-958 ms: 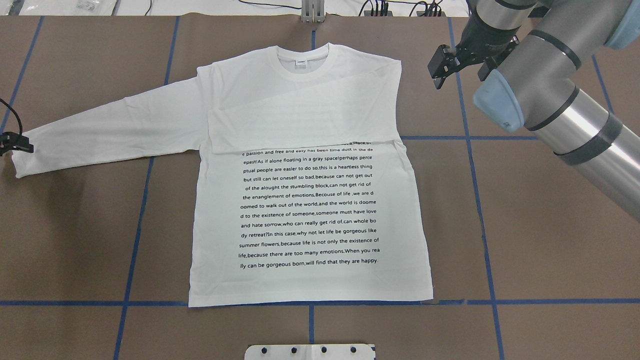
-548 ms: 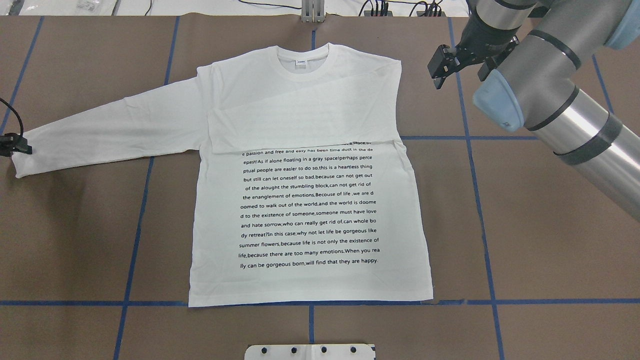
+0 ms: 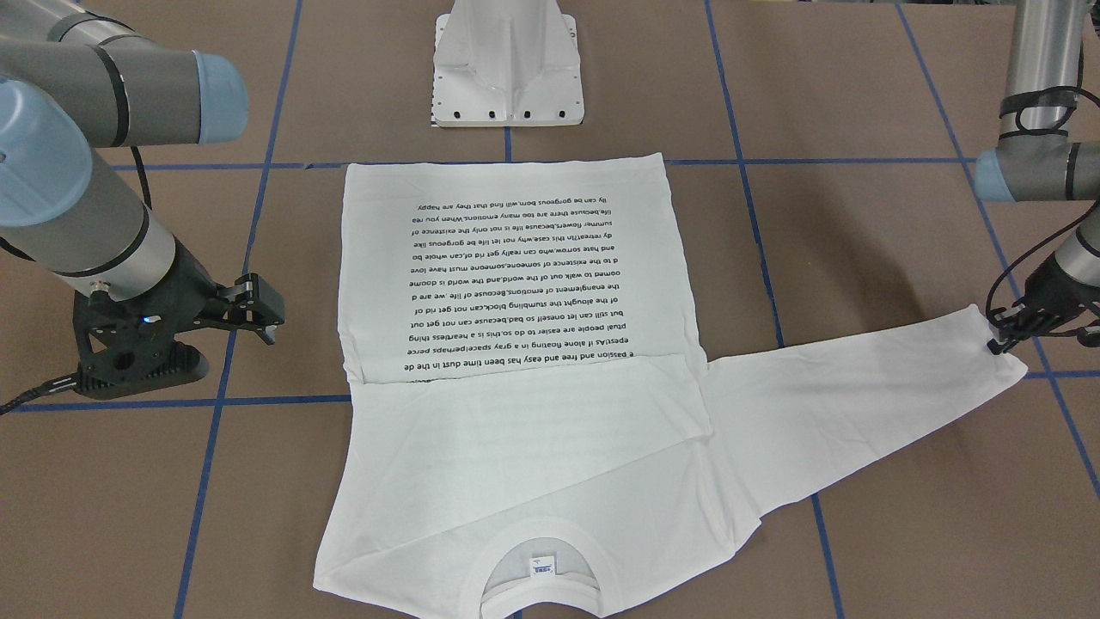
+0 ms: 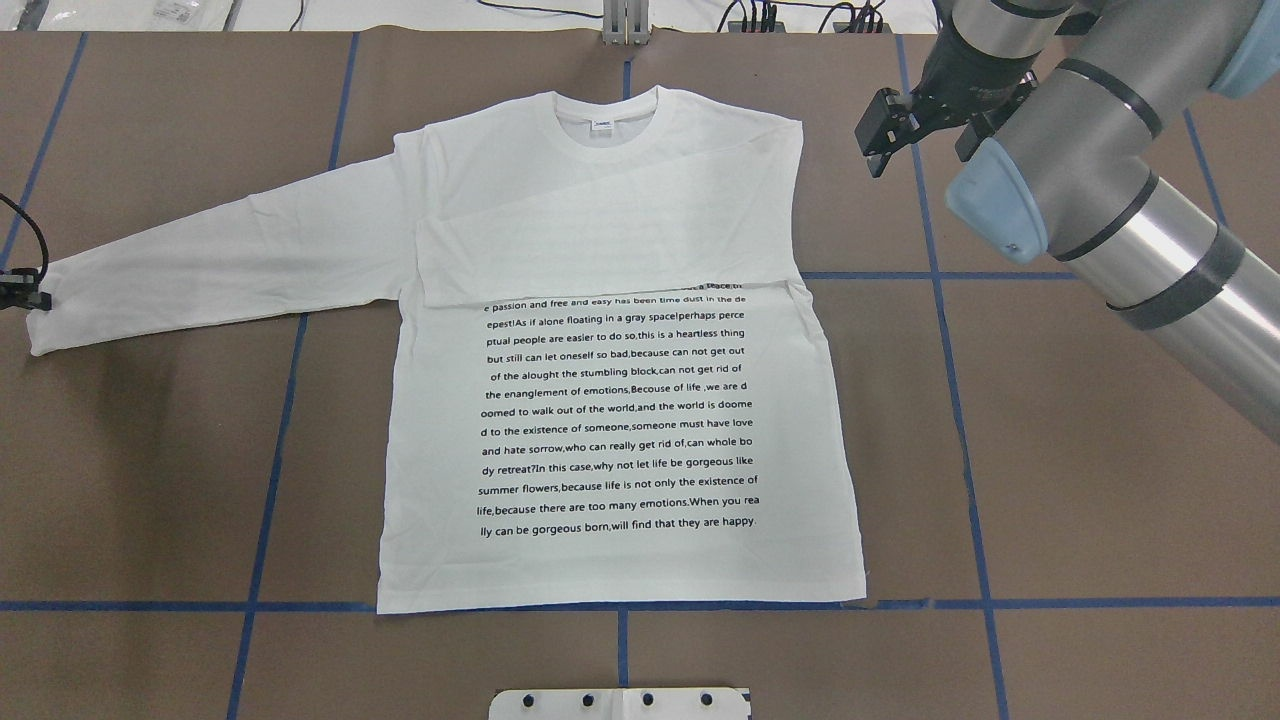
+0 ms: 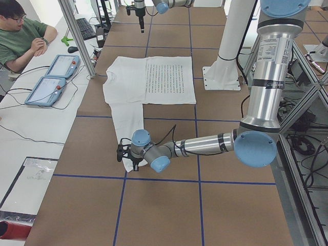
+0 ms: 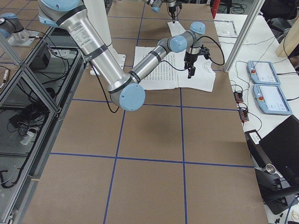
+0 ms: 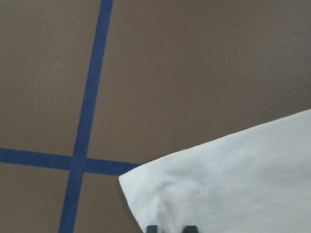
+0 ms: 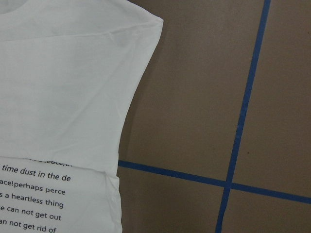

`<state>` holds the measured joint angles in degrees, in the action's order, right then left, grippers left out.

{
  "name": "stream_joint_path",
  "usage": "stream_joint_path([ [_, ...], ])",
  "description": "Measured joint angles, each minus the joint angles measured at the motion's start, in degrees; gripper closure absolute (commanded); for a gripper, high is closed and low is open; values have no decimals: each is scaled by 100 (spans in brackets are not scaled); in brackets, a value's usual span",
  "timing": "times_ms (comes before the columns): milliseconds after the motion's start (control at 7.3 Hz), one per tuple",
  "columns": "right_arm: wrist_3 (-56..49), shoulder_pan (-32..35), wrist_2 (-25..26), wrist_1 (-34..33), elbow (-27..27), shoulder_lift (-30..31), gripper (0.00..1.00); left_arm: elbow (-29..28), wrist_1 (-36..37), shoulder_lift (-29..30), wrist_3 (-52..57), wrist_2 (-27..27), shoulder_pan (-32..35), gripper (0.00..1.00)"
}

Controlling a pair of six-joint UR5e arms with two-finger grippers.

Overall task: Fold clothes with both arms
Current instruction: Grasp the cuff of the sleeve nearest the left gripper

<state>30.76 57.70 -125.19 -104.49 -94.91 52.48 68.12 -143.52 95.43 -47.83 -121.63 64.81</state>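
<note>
The left gripper (image 3: 997, 344) is seen at the 9 o'clock end of the overhead view. Its jaws are drawn nearly together and pinched on the cuff (image 7: 160, 204) of the outstretched sleeve (image 4: 220, 245). A small pucker in the cloth is seen running in between the fingertips (image 7: 151, 228). The right gripper (image 3: 262, 311) is held above the table at about 2 o'clock from the garment, just beside the shoulder. Its jaws are spread apart, and nothing is held or touched by them.

The white T-shirt (image 4: 620, 420) is laid flat in the middle of the table (image 4: 1080, 450), printed side up. The collar (image 4: 607, 140) is turned to 12 o'clock and the hem to 6 o'clock. The other sleeve (image 4: 600, 250) is folded across the chest, and the top lines of print are covered by it.

The table is covered in brown paper and crossed by blue tape lines (image 4: 270, 450). A white pedestal base (image 3: 507, 64) is fixed at 6 o'clock. In the exterior left view a person (image 5: 20, 36) in a green top is seated at a white bench, where two blue-edged control tablets (image 5: 54, 77) are placed.
</note>
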Motion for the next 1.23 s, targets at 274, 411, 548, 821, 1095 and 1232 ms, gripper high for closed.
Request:
stream_joint_path([
  [274,-1,10,1,0,-1,11,0,194,16,-28,-51,-204,-2,100],
  [411,-5,29,-8,4,-1,31,0,384,43,-40,-212,-327,-6,100],
  [548,-15,60,-22,6,-52,106,0,580,68,-39,-433,-382,-21,100],
  [821,-65,128,-34,11,-407,518,0,1012,120,51,-943,-538,-95,100],
  [1095,-88,193,-38,16,-784,1086,0,1476,842,659,-1372,-703,-180,100],
  [1232,-91,231,-33,42,-948,1411,0,1811,1713,1174,-1517,-763,-244,100],
])
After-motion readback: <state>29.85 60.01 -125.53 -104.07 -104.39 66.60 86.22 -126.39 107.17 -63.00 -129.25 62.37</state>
